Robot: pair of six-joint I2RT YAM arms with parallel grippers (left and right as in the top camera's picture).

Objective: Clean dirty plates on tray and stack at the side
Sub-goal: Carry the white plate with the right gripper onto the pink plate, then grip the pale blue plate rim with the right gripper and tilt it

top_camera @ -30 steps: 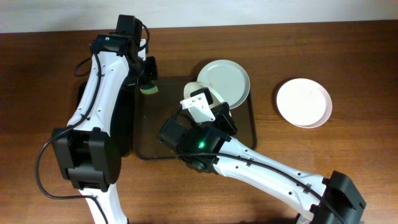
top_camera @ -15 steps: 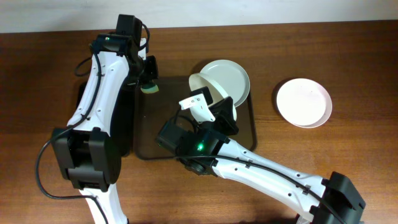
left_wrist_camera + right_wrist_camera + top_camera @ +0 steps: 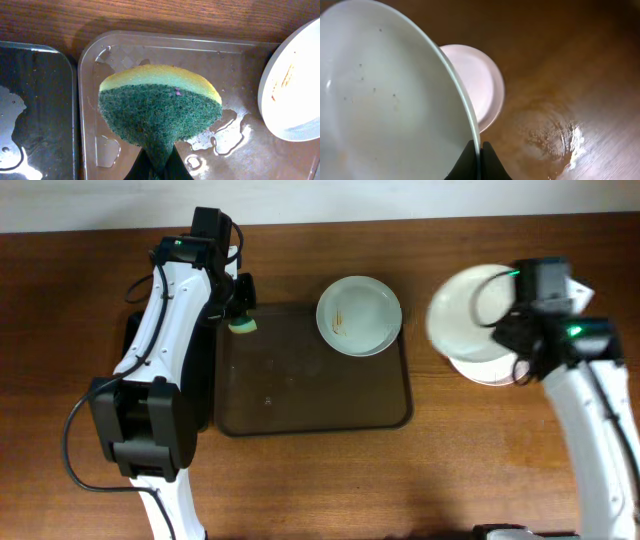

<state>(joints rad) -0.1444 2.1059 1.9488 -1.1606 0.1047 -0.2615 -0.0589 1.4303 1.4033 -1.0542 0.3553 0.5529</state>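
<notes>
Water (image 3: 227, 127) pooled on the tray (image 3: 235, 60) and the black tray (image 3: 40, 80) shows only in the left wrist view, where we see the left tool (image 3: 157, 167) pinching a green-and-yellow sponge (image 3: 160, 107) over the tray's far left corner. Overhead we find the tray holding one smeared plate (image 3: 359, 315) at its far right corner, lapping the rim. Right arm reaches right of the tray, its right tool (image 3: 476, 155) clamped on the rim of a tilted plate (image 3: 385, 100) above a third plate (image 3: 475, 80) lying on the worktop (image 3: 560, 75).

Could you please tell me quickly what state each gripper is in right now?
The left gripper is shut on the sponge.
The right gripper is shut on the rim of a plate.
</notes>
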